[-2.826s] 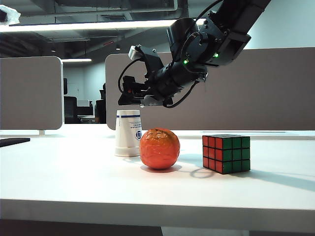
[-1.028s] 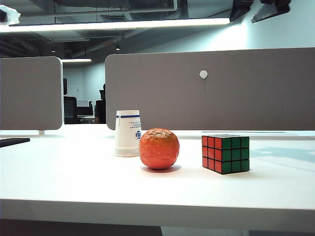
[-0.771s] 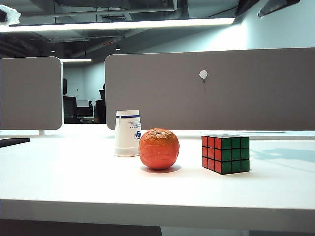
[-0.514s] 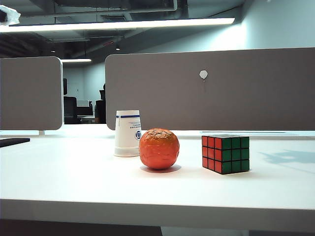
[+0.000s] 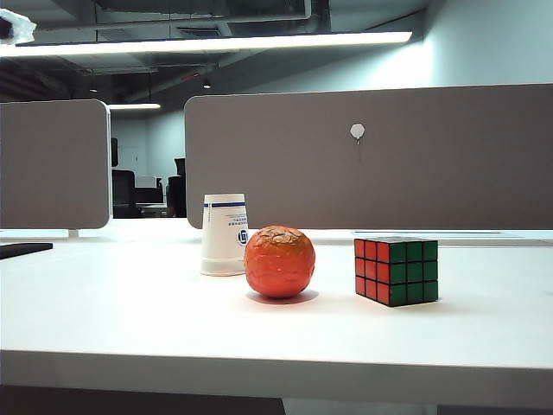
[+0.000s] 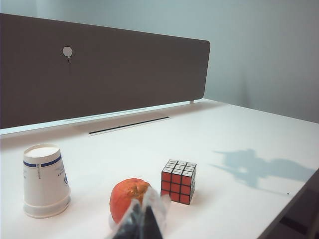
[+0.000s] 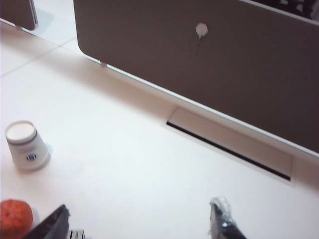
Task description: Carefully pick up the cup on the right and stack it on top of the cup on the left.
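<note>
White and broad, the surface (image 5: 130, 320) runs back to a grey divider panel (image 5: 371, 156) with a small white tag pinned to it. On it stands a single stack of white paper cups (image 5: 225, 234), upside down, with a blue band near the top and a blue logo on the side; in the exterior view it sits left of centre and a little behind an orange (image 5: 279, 261). The orange is just beside the cups, partly in front of them. To its right, set apart from it, is a puzzle cube (image 5: 397, 270) showing red and green faces.

Only the plastic-wrapped tip of the left hand shows in the exterior view, at the top left corner. The left hand (image 6: 142, 224) appears in its wrist view, as fingertips lying close together, nothing between them, well above the surface and away from the orange. The right hand (image 7: 137, 219) is high above the surface, looking down on the cups (image 7: 26, 145) and the orange (image 7: 15, 218); its two fingertips (image 7: 222, 219) stand wide apart and hold nothing.
</note>
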Tool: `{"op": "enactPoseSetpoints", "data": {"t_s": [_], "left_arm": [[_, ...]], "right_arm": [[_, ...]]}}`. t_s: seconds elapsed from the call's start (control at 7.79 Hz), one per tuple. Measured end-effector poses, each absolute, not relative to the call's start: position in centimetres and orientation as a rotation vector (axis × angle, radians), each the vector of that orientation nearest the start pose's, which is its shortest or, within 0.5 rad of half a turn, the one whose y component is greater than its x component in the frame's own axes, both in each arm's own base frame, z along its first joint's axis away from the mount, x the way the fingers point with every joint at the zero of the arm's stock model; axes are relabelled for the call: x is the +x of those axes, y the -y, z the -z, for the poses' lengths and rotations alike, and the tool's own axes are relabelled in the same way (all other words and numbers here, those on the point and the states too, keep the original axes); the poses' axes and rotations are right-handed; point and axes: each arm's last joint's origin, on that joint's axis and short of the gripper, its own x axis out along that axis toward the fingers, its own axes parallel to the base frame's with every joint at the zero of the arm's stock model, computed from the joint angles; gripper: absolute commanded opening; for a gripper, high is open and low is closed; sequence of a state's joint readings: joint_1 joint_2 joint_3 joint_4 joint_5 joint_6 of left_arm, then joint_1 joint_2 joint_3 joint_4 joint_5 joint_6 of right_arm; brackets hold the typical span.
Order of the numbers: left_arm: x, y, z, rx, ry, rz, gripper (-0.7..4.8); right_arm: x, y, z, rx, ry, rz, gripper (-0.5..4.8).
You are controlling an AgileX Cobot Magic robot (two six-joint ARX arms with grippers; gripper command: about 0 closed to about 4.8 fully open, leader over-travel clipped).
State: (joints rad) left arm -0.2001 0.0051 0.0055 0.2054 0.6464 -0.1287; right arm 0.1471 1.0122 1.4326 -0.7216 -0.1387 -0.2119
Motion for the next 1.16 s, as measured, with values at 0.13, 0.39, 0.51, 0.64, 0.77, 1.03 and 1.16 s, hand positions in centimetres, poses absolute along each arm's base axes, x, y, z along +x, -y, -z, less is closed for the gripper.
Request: {"op": "enactPoseSetpoints", "data": {"t_s": [0.13,0.39,0.51,0.64,0.77,1.03,1.16], "left_arm": [[8.5,3.5,-18.4,-0.074,0.152,0.855,-0.04],[8.5,3.5,-18.4,-0.091,0.144,0.857,-0.04],[8.5,3.5,-18.4,-0.095,0.142,0.857,-0.04],[8.5,3.5,-18.4,-0.096,0.142,0.857,-0.04],[8.5,3.5,-18.4,-0.098,0.141,0.857,-0.04],[8.5,3.5,-18.4,-0.098,0.141,0.857,-0.04],[8.5,3.5,-18.4,-0.098,0.141,0.857,-0.04]], "right_arm": [[15.6,-2.7,-44.5,-0.215,-0.279,-0.303,3.6],[8.4,-1.4,-36.3,-0.155,-0.13,-0.196,3.6],[7.4,-1.2,-32.7,-0.111,-0.103,-0.174,3.6],[7.2,-1.1,-31.6,-0.098,-0.091,-0.173,3.6],[6.7,-0.9,-28.4,-0.037,-0.012,-0.119,3.6],[7.1,-1.0,-27.0,-0.01,-0.041,-0.114,3.6],[7.4,-1.0,-26.2,0.011,-0.061,-0.111,3.6]]}}
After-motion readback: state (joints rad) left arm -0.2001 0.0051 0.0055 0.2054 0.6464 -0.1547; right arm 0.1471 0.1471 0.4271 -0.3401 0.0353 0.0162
